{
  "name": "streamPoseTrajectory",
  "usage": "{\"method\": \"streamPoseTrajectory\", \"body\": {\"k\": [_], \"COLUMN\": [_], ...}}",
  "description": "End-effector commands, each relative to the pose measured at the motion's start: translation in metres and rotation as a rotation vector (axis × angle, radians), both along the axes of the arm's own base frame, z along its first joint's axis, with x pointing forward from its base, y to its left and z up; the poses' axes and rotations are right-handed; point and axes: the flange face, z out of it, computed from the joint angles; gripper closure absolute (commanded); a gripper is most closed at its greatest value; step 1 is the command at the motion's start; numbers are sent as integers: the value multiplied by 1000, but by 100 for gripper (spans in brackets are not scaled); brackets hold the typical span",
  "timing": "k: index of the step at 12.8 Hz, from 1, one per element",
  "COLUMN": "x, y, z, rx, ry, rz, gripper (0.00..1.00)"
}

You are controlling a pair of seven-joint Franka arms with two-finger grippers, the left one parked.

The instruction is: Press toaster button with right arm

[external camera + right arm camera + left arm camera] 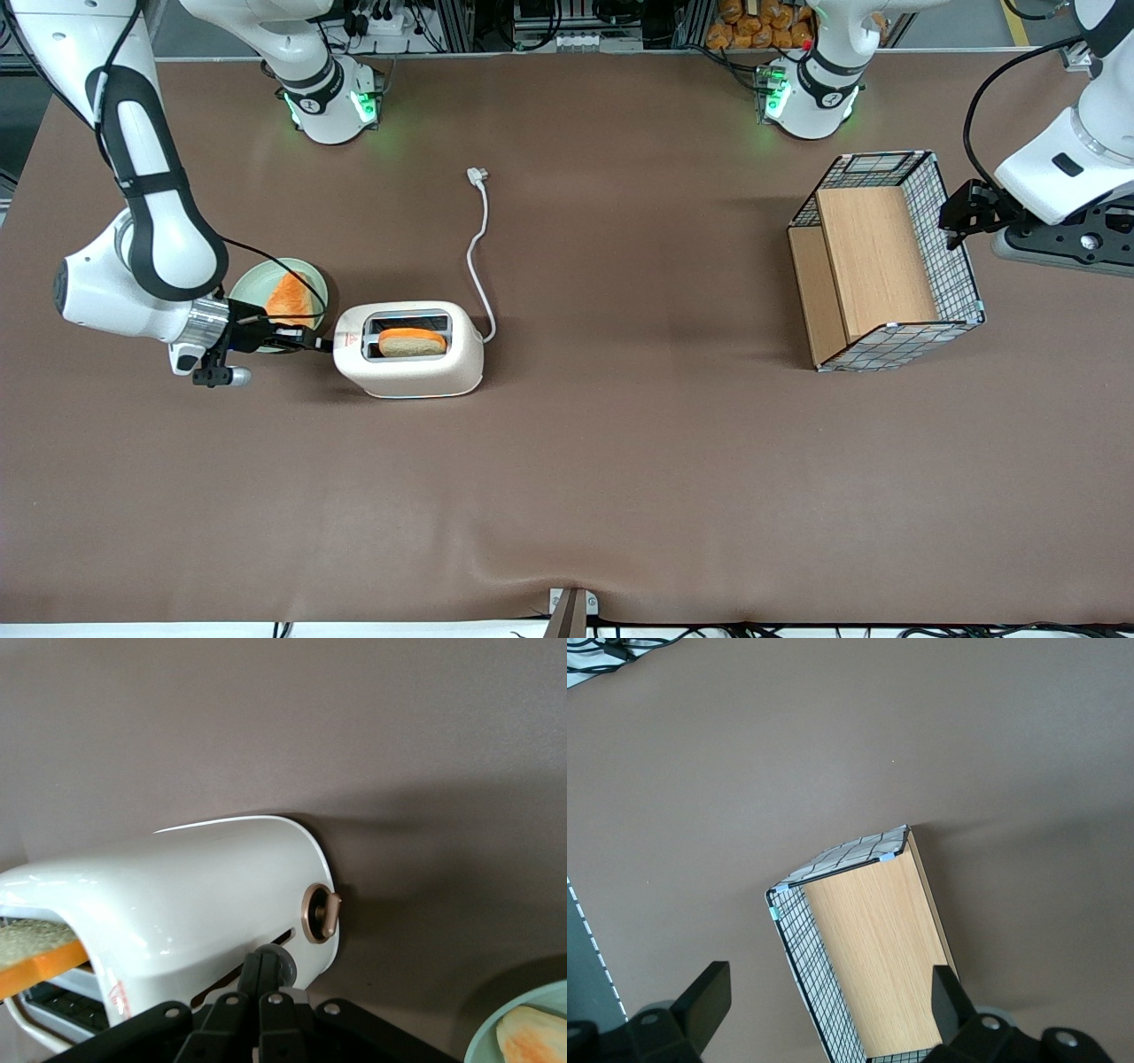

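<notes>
The cream-white toaster [410,350] stands on the brown table with a bread slice [412,342] in its slot; its white cord [479,266] trails away from the front camera. My right gripper [321,344] is at the toaster's narrow end, at the working arm's side, fingers pressed together. In the right wrist view the toaster [195,904] fills the middle, and the shut fingertips [262,967] rest on the dark grey lever knob [285,962] at its slot. A bronze dial [320,913] sits beside it.
A pale green plate [310,275] with an orange-crusted slice [290,299] lies right beside my gripper, farther from the front camera; it also shows in the right wrist view [523,1028]. A wire-and-wood basket [886,270] stands toward the parked arm's end.
</notes>
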Motion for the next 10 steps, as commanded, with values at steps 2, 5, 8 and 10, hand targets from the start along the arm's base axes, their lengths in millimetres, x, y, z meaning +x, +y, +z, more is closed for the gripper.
{"method": "streamPoseTrajectory", "body": {"k": [2, 5, 8, 10], "x": [-3, -4, -6, -7], "y": [5, 4, 3, 3], "z": [-22, -38, -48, -53], "rx": [8, 11, 27, 27], "ry": [-6, 10, 4, 14], "rz": [16, 5, 11, 11], "gripper": [100, 100, 100, 100]}}
